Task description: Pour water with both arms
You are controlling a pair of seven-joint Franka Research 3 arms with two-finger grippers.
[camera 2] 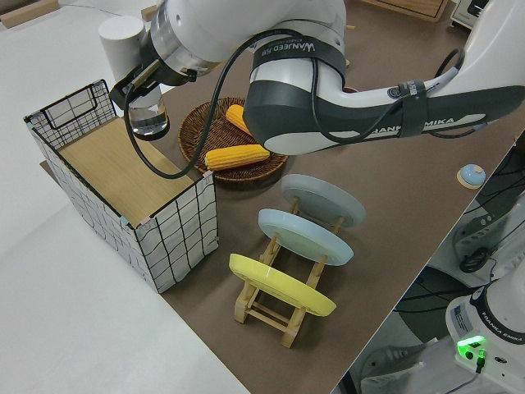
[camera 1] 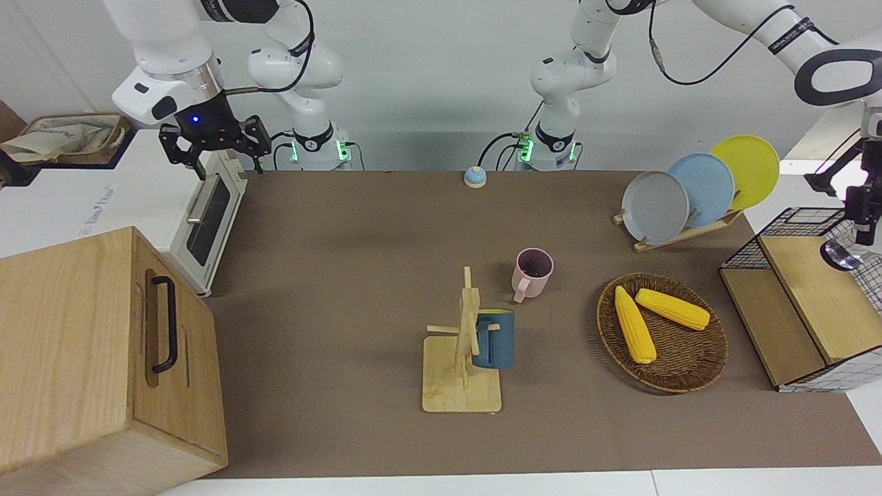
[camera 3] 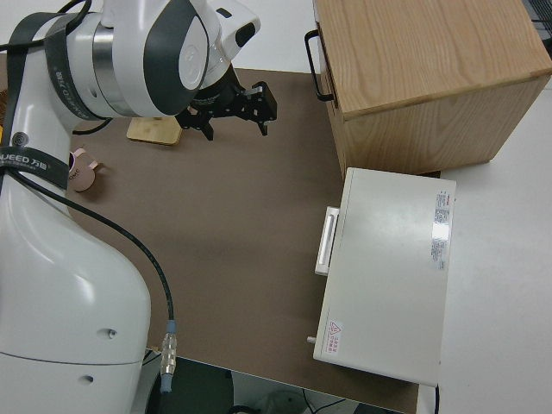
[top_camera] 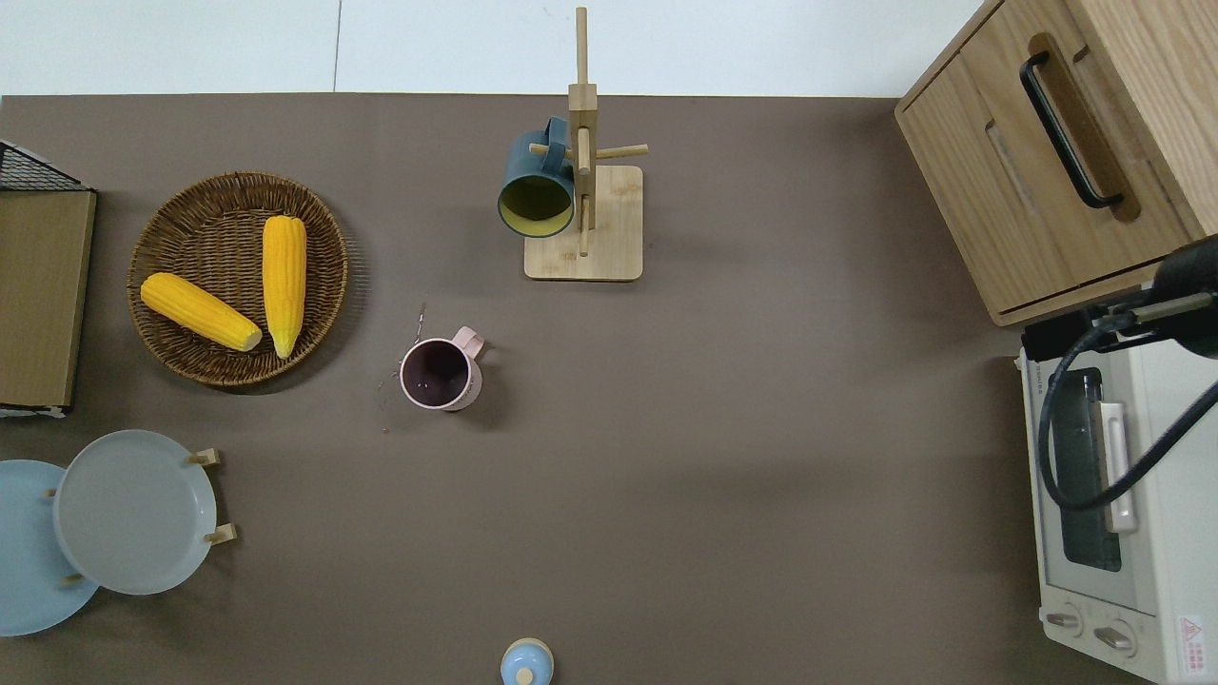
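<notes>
Brown mat (camera 1: 358,275) laid over a white table, with both arms drawn out to opposite ends. Left pincer (camera 2: 141,100) up over a wire crate (camera 2: 61,111) at its own end, closed on a white cylinder with a clear lower end that hangs upright beneath it; cannot tell whether any water is inside. Right pincer (camera 1: 215,153) spread open and empty above a toaster oven (camera 1: 207,220). Pink mug (camera 1: 533,272) upright on the mat, mouth up, well apart from both pincers and roughly between them: from the left pincer, off toward the middle of the table and the right arm's end; from the right pincer, off toward the left arm's end. Judged somewhat closer to the left pincer. Likely next: carry the cylinder across to the mug, or bring the mug up with the free pincer, then tip cylinder over mug
</notes>
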